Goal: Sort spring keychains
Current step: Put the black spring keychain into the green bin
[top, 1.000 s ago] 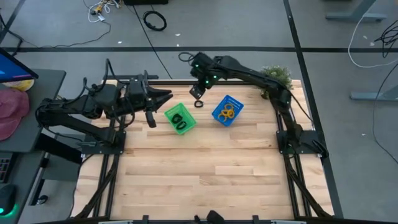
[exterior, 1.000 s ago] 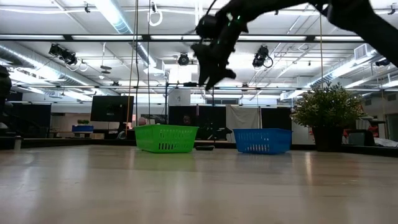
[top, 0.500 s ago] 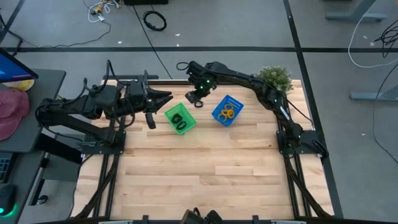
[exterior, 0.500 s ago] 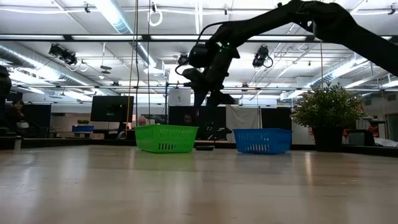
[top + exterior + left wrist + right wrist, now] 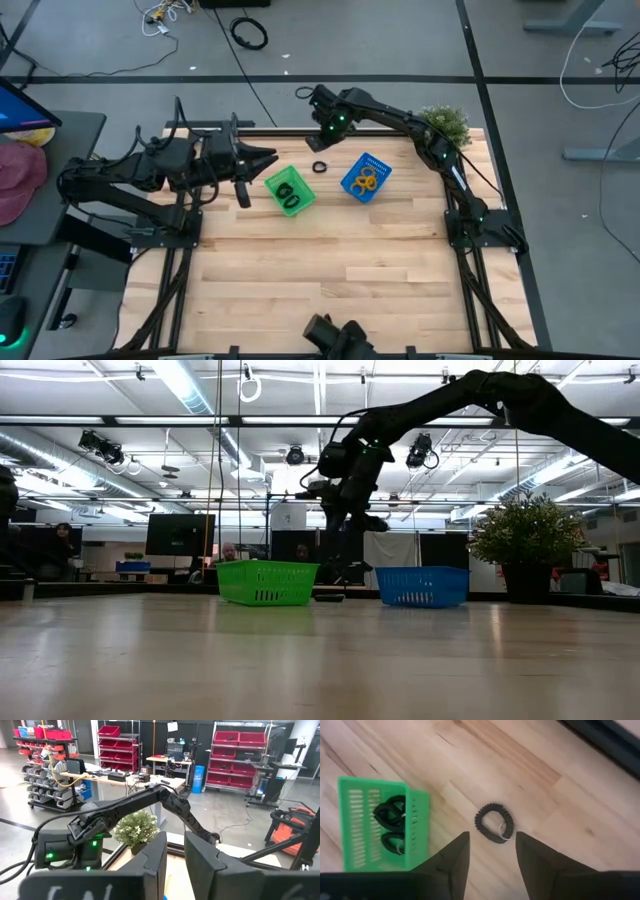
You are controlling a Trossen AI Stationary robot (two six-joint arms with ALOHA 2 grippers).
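One black spring keychain (image 5: 319, 167) lies flat on the wood between the two baskets, near the table's far edge; it also shows in the right wrist view (image 5: 494, 822). My right gripper (image 5: 321, 143) hangs open above it, fingers pointing down (image 5: 492, 857), touching nothing. The green basket (image 5: 290, 190) holds three black keychains (image 5: 390, 825). Orange keychains (image 5: 364, 182) lie in the blue basket (image 5: 365, 177). My left gripper (image 5: 268, 155) waits left of the green basket, its fingers (image 5: 176, 860) a narrow gap apart.
A potted plant (image 5: 445, 125) stands at the table's far right corner, beside the right arm. The green basket (image 5: 267, 582) and the blue basket (image 5: 421, 586) sit side by side near the far edge. Bare wood (image 5: 330, 270) stretches across the near half of the table.
My right gripper swung down and a little toward the green basket, then drew back toward the far edge, staying above the loose black keychain. The keychain has stayed where it was on the wood.
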